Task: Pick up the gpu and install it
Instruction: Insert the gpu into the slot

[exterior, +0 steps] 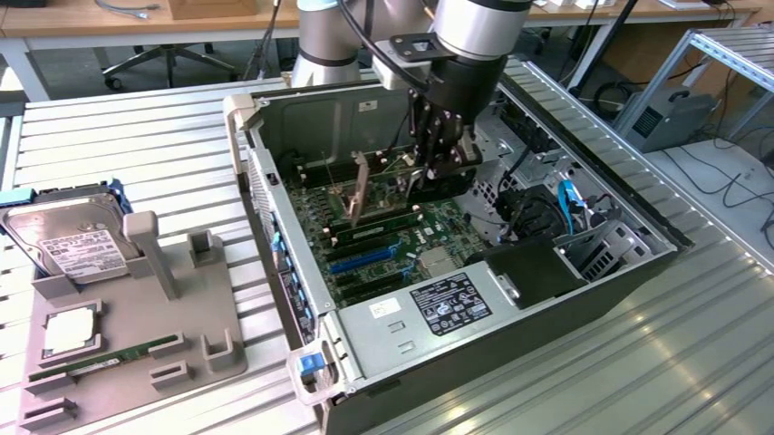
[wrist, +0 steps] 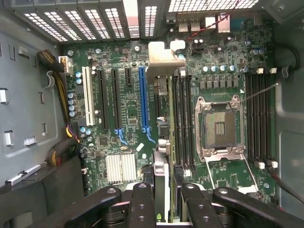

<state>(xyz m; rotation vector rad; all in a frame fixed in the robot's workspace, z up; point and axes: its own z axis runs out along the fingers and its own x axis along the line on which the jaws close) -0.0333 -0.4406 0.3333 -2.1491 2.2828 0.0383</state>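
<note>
One open computer case point(exterior: 362, 118) lies on the counter point(exterior: 145, 145), its one motherboard point(wrist: 128, 118) exposed. One arm reaches inside, its tool point(exterior: 426, 172) clenched on the gpu point(exterior: 359, 195), held edge-on over the slots. One hard drive point(exterior: 67, 240) sits in a gray holder point(exterior: 181, 299). The tool's fingers point(wrist: 142, 204) hide much of the card.

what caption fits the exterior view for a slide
Robot arm's tool holding the gpu on edge over the motherboard inside an open PC case.
</note>
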